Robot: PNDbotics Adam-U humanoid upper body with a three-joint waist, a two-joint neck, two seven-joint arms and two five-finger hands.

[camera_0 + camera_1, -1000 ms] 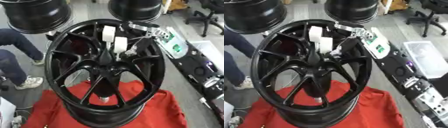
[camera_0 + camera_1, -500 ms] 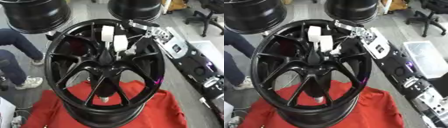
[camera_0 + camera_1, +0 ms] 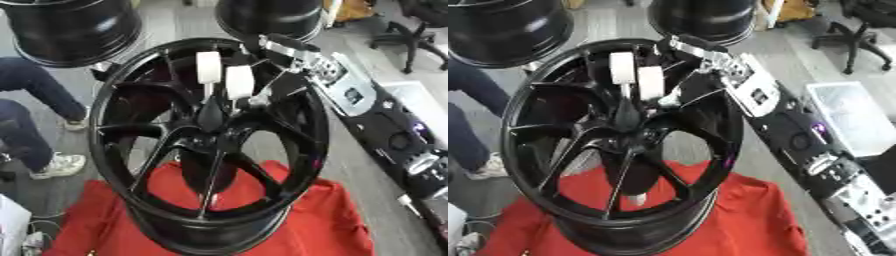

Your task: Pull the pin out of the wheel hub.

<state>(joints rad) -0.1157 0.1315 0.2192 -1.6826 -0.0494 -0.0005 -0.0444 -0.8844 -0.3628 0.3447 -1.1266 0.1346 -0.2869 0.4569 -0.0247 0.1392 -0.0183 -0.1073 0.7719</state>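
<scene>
A black spoked wheel rim [image 3: 122, 165] stands tilted on a red cloth [image 3: 324, 225]. My right arm comes in from the upper right, and its hand [image 3: 239, 82] reaches down over the spokes to the hub centre [image 3: 210, 114]. The hand's white-padded fingers [image 3: 622, 67] close together just above the hub, on a thin pin [image 3: 629, 95] of which only a short light stem shows. My left hand is in neither view.
Two more black rims [image 3: 70, 30] [image 3: 271, 15] stand behind the wheel. A person's legs in jeans [image 3: 26, 100] are at the left edge. An office chair [image 3: 411, 35] and a white bin [image 3: 855, 115] are at the right.
My right forearm has swung and rolled, so its green-labelled side no longer shows. The hand has stayed at the hub, fingers barely shifted. The wheel has turned.
</scene>
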